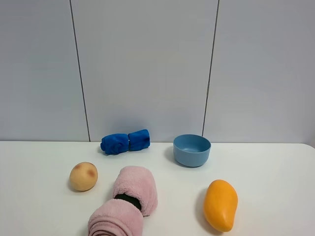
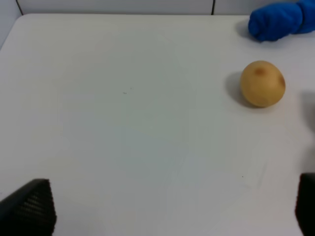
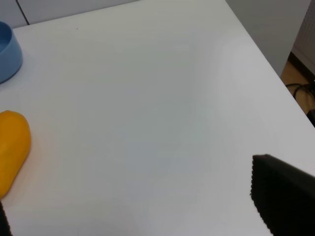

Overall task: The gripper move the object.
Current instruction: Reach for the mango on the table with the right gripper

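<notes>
— Right gripper (image 3: 130, 196), is it shut?
— No. Its two black fingers (image 3: 283, 196) are far apart. Only bare white table (image 3: 162, 98) shows between them.
— Where is the mango?
— The mango (image 3: 12, 150) lies on its side on the table, just beside one finger, the one that only peeks in at the edge of the right wrist picture. It is not between the fingers. I can't tell if that finger touches it.
— What does it look like?
— Smooth, long and orange-yellow.
— What is past the mango?
— A blue bowl (image 3: 7, 51). It is farther from the gripper than the mango and stands the right way up. There is a gap of table between the two.
— And the left gripper?
— The left gripper (image 2: 167, 211) has its fingers wide apart too, and it holds nothing. Only the tips show.
— What is in front of it?
— First a lot of bare table. Then, off to one side and well away from the fingers, a round tan peach (image 2: 262, 83) with a reddish spot. Farther still is a rolled blue cloth (image 2: 275, 19), near the back edge of the table.
— Anything else?
— The high camera shows one rolled pink towel (image 1: 135, 189) between the peach and the mango. It has a dark band around its middle. Behind it all is a grey wall (image 1: 147, 64).
</notes>
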### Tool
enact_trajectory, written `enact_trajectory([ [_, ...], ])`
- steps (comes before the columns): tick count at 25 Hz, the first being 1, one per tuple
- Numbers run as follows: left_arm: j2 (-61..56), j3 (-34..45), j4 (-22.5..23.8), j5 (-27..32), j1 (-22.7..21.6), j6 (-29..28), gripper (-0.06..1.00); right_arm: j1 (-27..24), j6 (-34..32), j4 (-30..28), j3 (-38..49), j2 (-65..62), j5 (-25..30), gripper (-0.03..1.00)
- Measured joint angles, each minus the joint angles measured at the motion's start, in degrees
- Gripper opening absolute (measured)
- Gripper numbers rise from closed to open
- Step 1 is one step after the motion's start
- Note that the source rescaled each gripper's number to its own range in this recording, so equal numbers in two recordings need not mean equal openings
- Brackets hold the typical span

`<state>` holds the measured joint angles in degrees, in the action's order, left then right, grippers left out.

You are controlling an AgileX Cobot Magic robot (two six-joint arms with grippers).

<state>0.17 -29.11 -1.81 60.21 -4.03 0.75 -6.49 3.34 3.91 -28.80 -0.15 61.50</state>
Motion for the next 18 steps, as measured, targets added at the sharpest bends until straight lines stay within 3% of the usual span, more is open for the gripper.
enact_trajectory([
  [18,0.0,0.0,0.0,0.0,0.0,0.0,1.00,0.0,0.0,0.0,0.0,0.0,0.0,1.00],
])
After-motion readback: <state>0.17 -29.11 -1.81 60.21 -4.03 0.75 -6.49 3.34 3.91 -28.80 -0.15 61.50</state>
